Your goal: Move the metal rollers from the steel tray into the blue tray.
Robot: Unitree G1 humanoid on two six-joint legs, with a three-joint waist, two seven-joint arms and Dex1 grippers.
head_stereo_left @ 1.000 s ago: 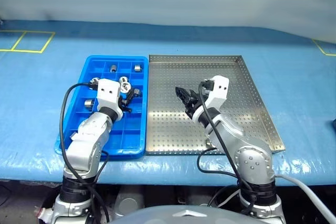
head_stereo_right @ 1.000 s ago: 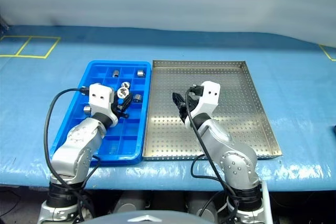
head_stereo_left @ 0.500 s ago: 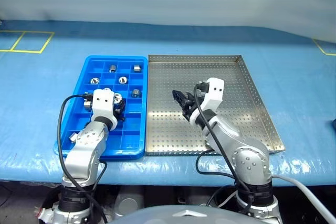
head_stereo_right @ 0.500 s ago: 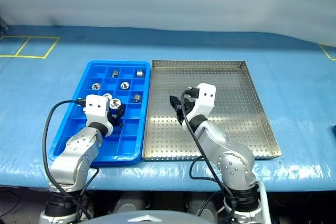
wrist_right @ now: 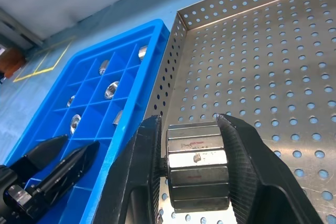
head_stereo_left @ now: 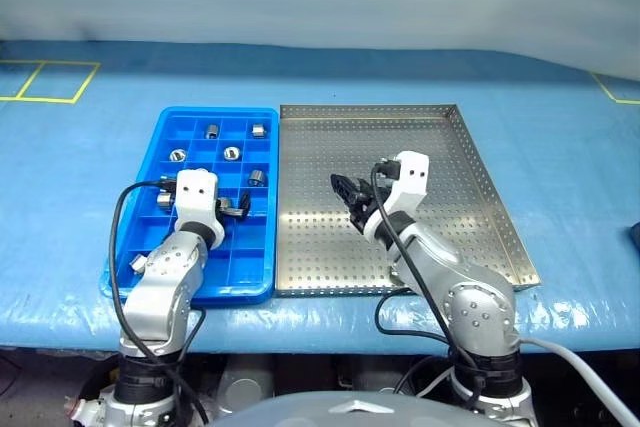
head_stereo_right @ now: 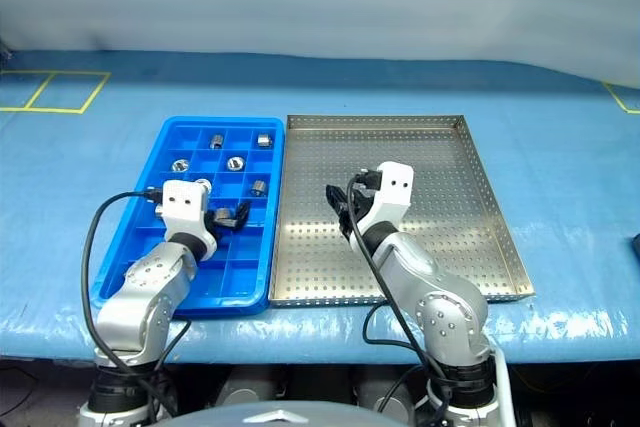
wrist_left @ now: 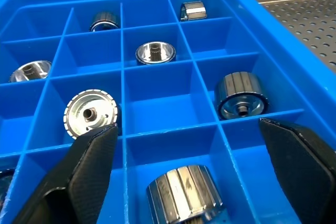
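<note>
Since a second ago the left gripper (head_stereo_left: 236, 209) has dropped lower over the blue tray (head_stereo_left: 152, 183) and parted its jaws wide; they hold nothing, and a roller (wrist_left: 186, 195) lies in the compartment just below and between the two fingers (wrist_left: 79, 174). Around it, six more rollers (wrist_left: 240, 96) sit in neighbouring compartments toward the far end, while several near cells are bare. The right gripper (head_stereo_left: 343, 190) has kept its place above the steel tray (head_stereo_left: 480, 197), jaws closed on a roller (wrist_right: 197, 163). That roller hangs over the perforated floor, near the steel tray's left rim, which butts against the blue tray's right wall. No loose rollers show on the steel floor, so it lies open all round the right gripper. Blue worktop (head_stereo_left: 560, 137) spreads wide beyond both trays.
</note>
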